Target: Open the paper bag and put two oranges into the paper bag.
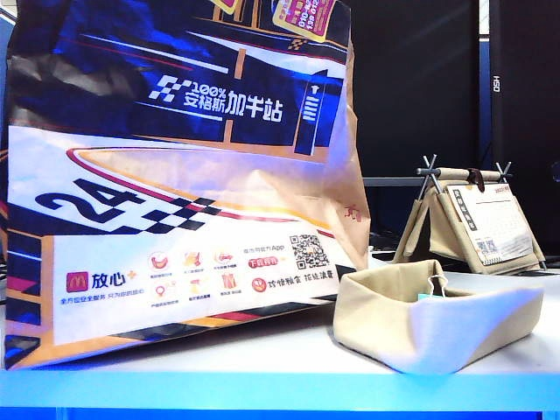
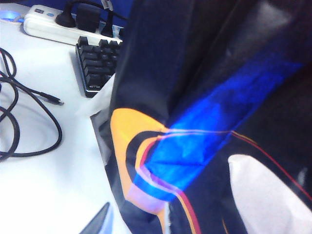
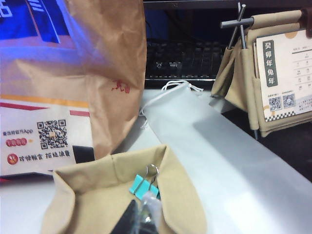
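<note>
Paper bag (image 1: 175, 175) is standing upright on the white bench (image 1: 262, 359), crinkly kraft with glossy blue print, filling the exterior view's left; no oranges showing anywhere. Left claw is open, its camera is staring at the bag's printed wall up close. Right claw is pressed together, empty, looking over the floppy beige fabric tray (image 3: 97, 195) holding a teal binder clip (image 3: 141, 187). Looks like the bag-opening step; next is finding the rim.

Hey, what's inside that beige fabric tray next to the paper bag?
In the right wrist view the fabric tray holds a teal binder clip. The exterior view shows only part of its inside.
</note>
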Robot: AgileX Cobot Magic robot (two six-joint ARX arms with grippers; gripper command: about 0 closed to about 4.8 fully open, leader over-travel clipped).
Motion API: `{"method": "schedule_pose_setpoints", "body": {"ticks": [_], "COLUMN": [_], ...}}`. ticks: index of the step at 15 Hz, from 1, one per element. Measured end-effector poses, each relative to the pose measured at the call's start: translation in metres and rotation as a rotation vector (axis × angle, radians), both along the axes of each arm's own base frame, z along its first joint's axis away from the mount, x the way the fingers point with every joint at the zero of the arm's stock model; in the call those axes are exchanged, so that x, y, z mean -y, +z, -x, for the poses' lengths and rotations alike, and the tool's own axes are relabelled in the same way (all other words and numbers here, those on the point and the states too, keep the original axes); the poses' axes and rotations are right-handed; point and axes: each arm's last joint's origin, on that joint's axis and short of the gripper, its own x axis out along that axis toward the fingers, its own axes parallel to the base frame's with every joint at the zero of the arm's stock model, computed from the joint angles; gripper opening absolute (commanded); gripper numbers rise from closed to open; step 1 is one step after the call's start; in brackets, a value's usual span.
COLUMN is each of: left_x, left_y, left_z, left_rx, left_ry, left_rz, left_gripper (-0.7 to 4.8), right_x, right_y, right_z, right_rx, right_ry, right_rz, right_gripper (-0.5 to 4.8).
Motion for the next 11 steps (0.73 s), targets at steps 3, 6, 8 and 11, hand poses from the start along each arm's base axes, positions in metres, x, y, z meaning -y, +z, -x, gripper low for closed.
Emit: {"method": "schedule_pose_setpoints", "body": {"ticks": [3, 6, 8, 11], "left_x": [-0.003, -0.031, -0.035, -0.029], "left_y": [-0.012, -0.012, -0.012, -0.013], "left_z": [-0.003, -0.005, -0.005, -0.005], "left_rx": [0.029, 0.02, 0.018, 0.016], "left_ry": [0.024, 0.284, 0.376, 0.36], "left_rz": [0.01, 0.011, 0.001, -0.011], "left_gripper": [1.43, 1.44, 1.43, 1.44], "right_x": [0.008, 0.036, 0.048, 0.052], "right_y": [0.0, 0.0, 0.0, 0.0], "right_z": [-0.004, -0.013, -0.013, -0.013], "right_rx": [0.003, 0.003, 0.004, 0.005], "right_ry": [-0.084, -0.379, -0.522, -0.587], "right_rz": [-0.004, -0.005, -0.003, 0.002], "right_gripper": [-0.06, -0.05, -0.06, -0.05]}}
